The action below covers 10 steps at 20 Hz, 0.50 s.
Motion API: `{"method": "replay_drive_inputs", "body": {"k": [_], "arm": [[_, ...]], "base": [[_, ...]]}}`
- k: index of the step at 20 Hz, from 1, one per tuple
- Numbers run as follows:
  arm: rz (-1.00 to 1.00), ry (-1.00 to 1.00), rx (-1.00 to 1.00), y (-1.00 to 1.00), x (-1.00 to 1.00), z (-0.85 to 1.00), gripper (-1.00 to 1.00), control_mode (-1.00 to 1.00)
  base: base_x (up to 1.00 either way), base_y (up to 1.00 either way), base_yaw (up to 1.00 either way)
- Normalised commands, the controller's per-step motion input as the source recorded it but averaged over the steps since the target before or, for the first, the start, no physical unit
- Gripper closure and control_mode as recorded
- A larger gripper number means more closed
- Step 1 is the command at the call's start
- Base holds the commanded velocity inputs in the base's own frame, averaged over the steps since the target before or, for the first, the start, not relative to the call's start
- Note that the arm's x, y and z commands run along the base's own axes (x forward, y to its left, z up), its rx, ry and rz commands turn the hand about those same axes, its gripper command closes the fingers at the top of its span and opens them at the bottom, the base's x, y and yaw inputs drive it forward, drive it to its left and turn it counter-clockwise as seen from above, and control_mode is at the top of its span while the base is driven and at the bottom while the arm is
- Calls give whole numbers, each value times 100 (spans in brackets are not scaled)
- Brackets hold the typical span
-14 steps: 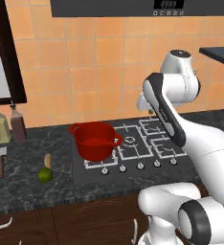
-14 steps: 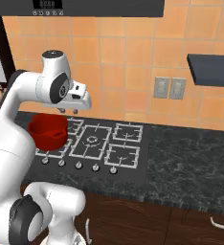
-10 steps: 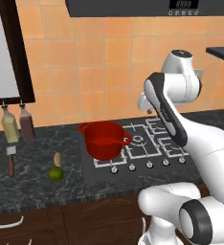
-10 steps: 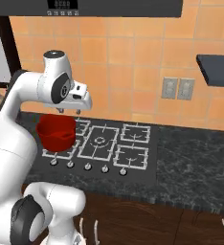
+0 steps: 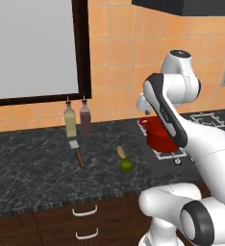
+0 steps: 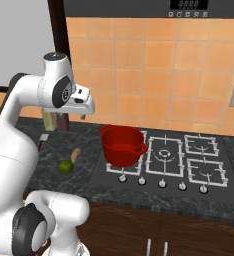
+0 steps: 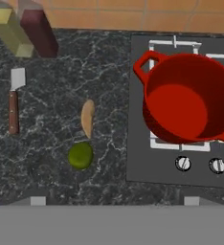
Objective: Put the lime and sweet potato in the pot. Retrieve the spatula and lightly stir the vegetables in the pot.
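Bright red, wide and deep: the cooking pot (image 7: 190, 98) with two small loop handles, sitting empty on the near left burner of the black stove (image 7: 157, 167). Small and round, the yellow-green lime (image 7: 80, 155) on the dark speckled stone tabletop (image 7: 104, 57), at about 9 o'clock from the pot and well apart from it. Just beside the lime at 12 o'clock, lying flat, the small tan-orange sweet potato (image 7: 87, 117); touching or not, cannot tell. Further out at 9 o'clock, the slim spatula (image 7: 14, 98) with a flat silvery blade and a dark reddish-brown handle, blade toward the wall. By the wall at 12 o'clock from the spatula, a pale yellow bottle (image 5: 70, 120) and a dark red bottle (image 5: 85, 117), side by side.

Held high above the tabletop, over the lime and sweet potato, the white arm's tool (image 6: 88, 109), holding nothing. Wide or narrow: cannot tell.
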Motion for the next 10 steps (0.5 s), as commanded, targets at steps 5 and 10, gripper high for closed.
{"method": "replay_drive_inputs", "body": {"k": [5, 10], "arm": [[0, 0, 0, 0, 0, 0, -100, 100], [0, 10, -1, 0, 2, -22, -100, -100]], "base": [[9, 40, 0], [0, 0, 0]]}}
